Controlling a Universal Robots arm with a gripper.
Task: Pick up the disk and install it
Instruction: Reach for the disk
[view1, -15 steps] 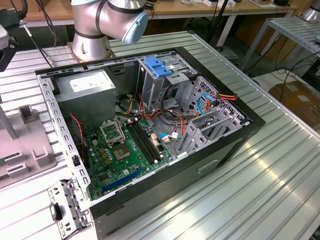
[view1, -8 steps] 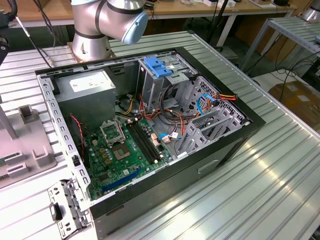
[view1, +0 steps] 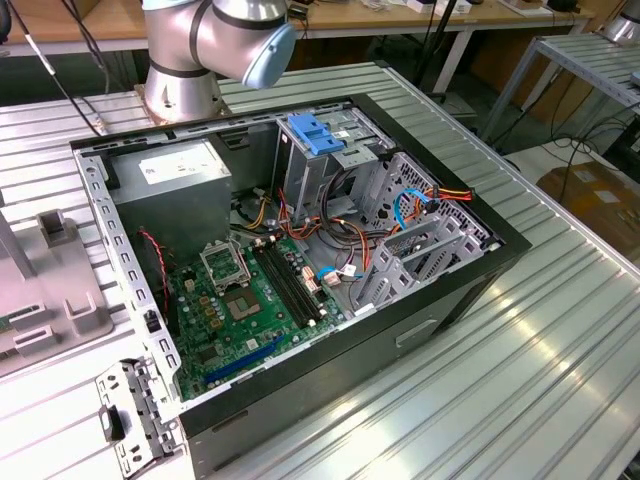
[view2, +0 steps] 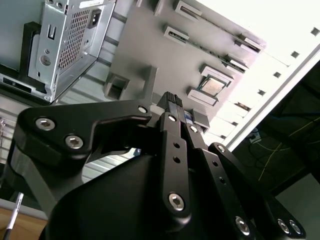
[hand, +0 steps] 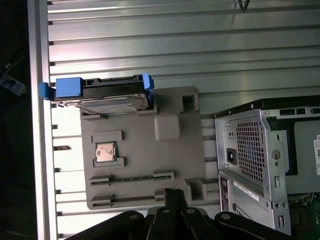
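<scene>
Ahead of jaws: grey fixture plate (hand: 142, 160), low ribs, a tall post near the way to disk (hand: 112, 95) standing at its far end. Computer case (hand: 260, 150) walls off one side.

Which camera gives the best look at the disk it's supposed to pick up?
The first wrist view: the disk lies in plain sight in its blue carrier on the grey tray. In the second wrist view the claw covers all but a blue sliver. The exterior view frames the open computer case instead.

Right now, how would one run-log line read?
disk: on grey tray, not yet picked | gripper: apart from disk | case: open
</scene>
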